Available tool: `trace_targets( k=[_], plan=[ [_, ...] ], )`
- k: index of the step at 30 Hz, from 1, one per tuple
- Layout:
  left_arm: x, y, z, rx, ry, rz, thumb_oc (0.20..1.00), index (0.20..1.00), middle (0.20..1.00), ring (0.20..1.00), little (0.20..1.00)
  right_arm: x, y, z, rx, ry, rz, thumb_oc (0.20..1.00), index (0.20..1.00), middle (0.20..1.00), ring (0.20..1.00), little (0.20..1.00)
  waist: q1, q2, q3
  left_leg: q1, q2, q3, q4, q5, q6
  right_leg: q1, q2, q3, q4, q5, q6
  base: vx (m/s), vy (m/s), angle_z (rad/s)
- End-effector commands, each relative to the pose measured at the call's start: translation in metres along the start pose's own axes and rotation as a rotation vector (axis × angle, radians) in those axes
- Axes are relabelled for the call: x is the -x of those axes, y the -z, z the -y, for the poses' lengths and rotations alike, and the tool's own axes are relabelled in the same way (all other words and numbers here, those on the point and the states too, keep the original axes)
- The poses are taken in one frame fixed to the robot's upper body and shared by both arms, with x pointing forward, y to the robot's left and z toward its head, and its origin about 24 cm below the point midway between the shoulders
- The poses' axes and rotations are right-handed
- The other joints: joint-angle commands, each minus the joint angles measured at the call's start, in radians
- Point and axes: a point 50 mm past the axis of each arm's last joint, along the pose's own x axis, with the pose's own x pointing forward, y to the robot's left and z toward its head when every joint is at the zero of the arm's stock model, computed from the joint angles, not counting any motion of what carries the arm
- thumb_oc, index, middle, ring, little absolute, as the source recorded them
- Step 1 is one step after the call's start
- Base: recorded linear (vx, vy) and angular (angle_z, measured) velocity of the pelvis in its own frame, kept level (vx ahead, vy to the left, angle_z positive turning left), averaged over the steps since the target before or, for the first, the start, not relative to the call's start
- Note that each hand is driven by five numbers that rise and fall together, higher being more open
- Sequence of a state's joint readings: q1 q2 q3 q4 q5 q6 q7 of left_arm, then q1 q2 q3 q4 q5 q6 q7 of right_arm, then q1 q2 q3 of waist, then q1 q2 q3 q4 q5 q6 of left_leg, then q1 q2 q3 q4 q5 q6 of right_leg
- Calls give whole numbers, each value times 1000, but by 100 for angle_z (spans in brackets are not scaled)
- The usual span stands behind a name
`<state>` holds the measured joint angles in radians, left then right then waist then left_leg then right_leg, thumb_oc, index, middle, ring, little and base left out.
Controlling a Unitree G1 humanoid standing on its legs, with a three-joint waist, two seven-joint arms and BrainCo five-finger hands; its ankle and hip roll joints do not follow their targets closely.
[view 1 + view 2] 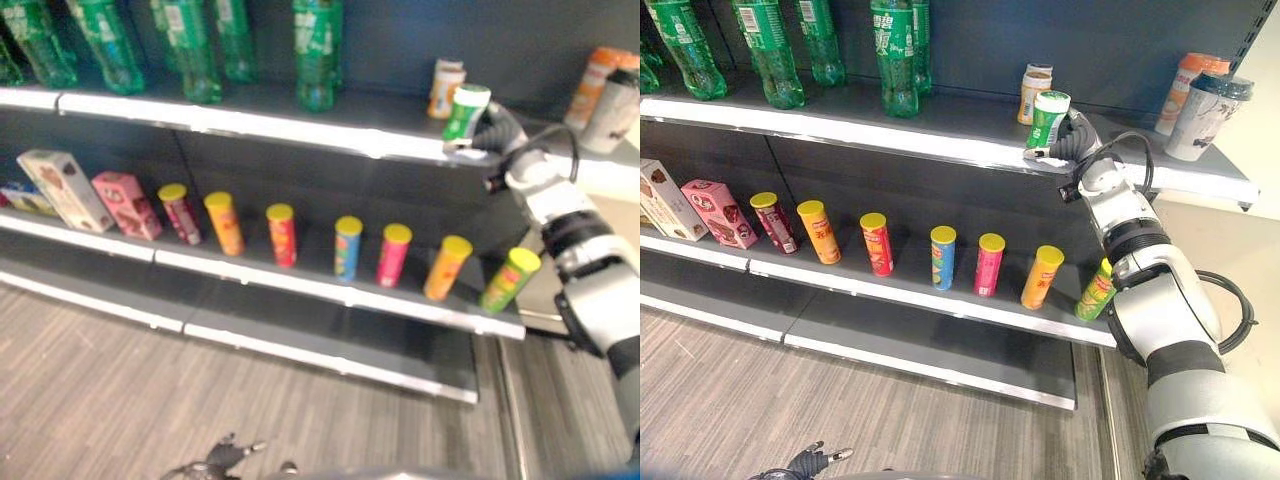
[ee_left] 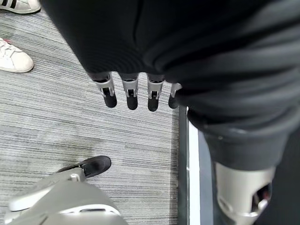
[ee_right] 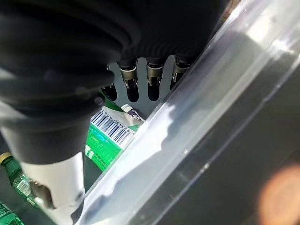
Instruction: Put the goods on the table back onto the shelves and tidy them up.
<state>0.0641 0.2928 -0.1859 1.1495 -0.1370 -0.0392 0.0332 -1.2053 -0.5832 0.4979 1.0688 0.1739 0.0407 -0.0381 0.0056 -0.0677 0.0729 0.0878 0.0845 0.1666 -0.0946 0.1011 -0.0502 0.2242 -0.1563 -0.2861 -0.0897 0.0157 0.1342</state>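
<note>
Scanning from the left, the upper shelf [image 1: 840,112] carries a row of green bottles [image 1: 895,55], and the lower shelf [image 1: 900,285] holds a few boxes [image 1: 715,212] and then a line of small tube cans [image 1: 943,257], each with a yellow lid, standing well apart from one another.

The left hand [image 1: 805,462] hangs low over the floor, near the bottom edge of the eye views; in its own wrist view the fingers [image 2: 131,93] are straight and spread, and they hold nothing.

Further right, the green-and-white can [image 1: 1047,118] stands upright at the front edge of the upper shelf, just beside a small orange-and-white jar [image 1: 1033,93]. The right hand [image 1: 1072,142] is against the right side of this can. In the right wrist view the green label with a barcode lies close under the fingers, but whether they curl round the can or only touch it I cannot tell.

I judge the can to be light, stiff and smooth, so it can slip or tip easily, especially so near the shelf edge. The best place to take it is around the middle of the body, below the white lid, with thumb and fingers on opposite sides. Squeezing should be gentle, since thin walls may dent.

At the far right stand two taller cups [image 1: 1205,115].
</note>
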Motion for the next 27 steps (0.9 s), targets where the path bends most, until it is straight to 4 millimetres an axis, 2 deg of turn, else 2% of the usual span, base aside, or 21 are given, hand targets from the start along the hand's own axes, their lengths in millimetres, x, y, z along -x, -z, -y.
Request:
trace_targets(
  k=[1, 27],
  plan=[
    [-4, -23, -22, -32, -59, 43, 1000, 1000, 1000, 1000, 1000, -8, -37, 22, 26, 71, 39, 1000, 1000, 1000, 1000, 1000, 40, -7, 8, 90, 37, 91, 7, -96, -92, -36, -34, -32, 51, -47, 42, 0, 0, 0],
    [-5, -25, -20, -32, -59, 45, 1000, 1000, 1000, 1000, 1000, -9, -44, 10, 73, 50, 62, 1000, 1000, 1000, 1000, 1000, 39, -6, 8, 95, 41, 89, 7, -96, -93, -26, -30, -41, 49, -53, 38, 0, 0, 0]
  ],
)
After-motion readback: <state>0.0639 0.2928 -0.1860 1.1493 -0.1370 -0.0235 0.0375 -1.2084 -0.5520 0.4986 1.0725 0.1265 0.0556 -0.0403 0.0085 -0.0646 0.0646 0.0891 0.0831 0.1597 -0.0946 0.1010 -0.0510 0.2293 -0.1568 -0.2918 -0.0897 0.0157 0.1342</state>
